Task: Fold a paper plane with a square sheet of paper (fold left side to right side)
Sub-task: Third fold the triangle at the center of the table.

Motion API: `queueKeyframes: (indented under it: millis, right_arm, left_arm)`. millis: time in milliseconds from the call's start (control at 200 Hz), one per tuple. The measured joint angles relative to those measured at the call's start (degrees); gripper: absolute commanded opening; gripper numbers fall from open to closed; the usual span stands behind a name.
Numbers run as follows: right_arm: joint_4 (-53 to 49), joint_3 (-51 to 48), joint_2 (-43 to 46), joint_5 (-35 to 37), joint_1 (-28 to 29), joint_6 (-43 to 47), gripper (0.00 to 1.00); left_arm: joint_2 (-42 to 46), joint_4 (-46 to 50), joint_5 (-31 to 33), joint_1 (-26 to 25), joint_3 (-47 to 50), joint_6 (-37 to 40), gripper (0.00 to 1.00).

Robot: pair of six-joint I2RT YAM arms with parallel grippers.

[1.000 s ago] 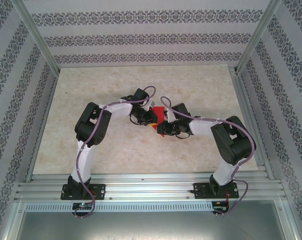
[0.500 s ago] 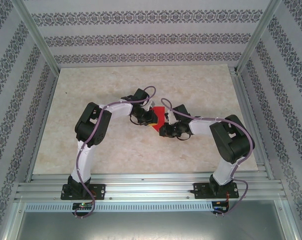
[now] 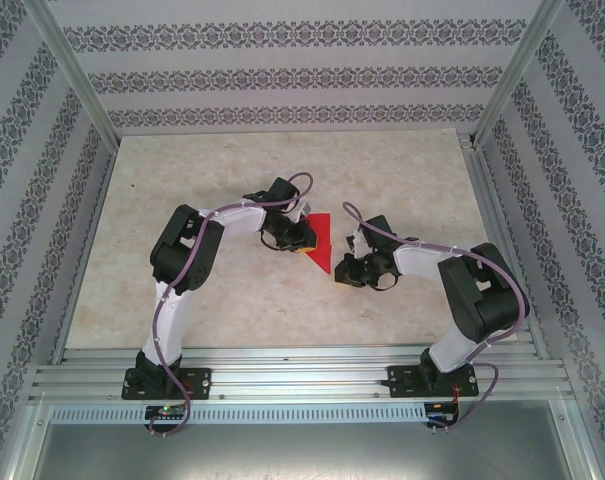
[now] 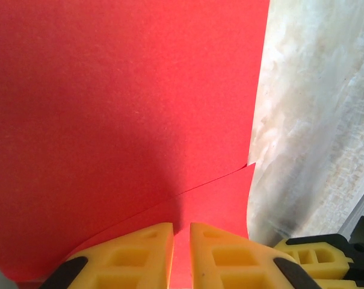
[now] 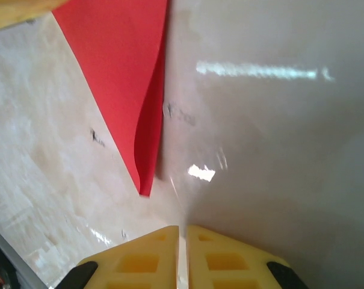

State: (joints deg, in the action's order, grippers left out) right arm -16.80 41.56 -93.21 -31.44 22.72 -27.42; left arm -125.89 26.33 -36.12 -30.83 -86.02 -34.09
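Observation:
The red sheet of paper (image 3: 320, 238) lies folded into a pointed wedge at the table's middle, its tip toward the near side. My left gripper (image 3: 300, 243) is at its left edge. In the left wrist view the red paper (image 4: 121, 108) has a folded layer's edge crossing it, and the left gripper (image 4: 181, 232) is shut on the sheet, with red between the yellow fingers. My right gripper (image 3: 338, 272) hovers just right of and nearer than the tip. In its wrist view the right gripper (image 5: 183, 232) is shut on nothing, and the paper's curled tip (image 5: 142, 174) is ahead, apart from it.
The pale marble tabletop (image 3: 232, 190) is bordered by an aluminium frame (image 3: 302, 375) at the near edge and patterned walls on three sides. Both arms bend inward toward the middle of the table.
My right gripper has drawn back from the paper toward the near right and closed. More of the red wedge now shows. The left gripper has stayed at the paper's left edge.

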Motion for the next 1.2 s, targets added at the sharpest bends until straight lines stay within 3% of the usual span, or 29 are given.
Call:
queueKeyframes:
  millis: [235,395,639,849,1199]
  right_arm:
    - [-2.03,6.6,0.94,-0.39,0.17,-3.5,0.11]
    - [0.39,11.34,-3.91,0.04,1.57,-5.97,0.11]
    - [1.18,11.91,-11.34,1.2,2.05,-7.52,0.1]
    - [1.31,11.91,-11.43,1.6,2.03,-7.5,0.08]
    - [1.14,11.91,-11.39,1.84,2.05,-7.54,0.05]
  left_arm:
    - [0.0,-0.02,0.0,0.0,0.0,0.0,0.18]
    - [0.0,-0.02,-0.02,0.0,0.0,0.0,0.19]
    - [0.2,-0.37,-0.07,0.0,0.15,-0.02,0.21]
    - [1.29,-1.44,0.37,0.02,1.27,-0.07,0.24]
    - [3.96,-5.16,-1.44,-0.11,5.95,-3.26,0.11]
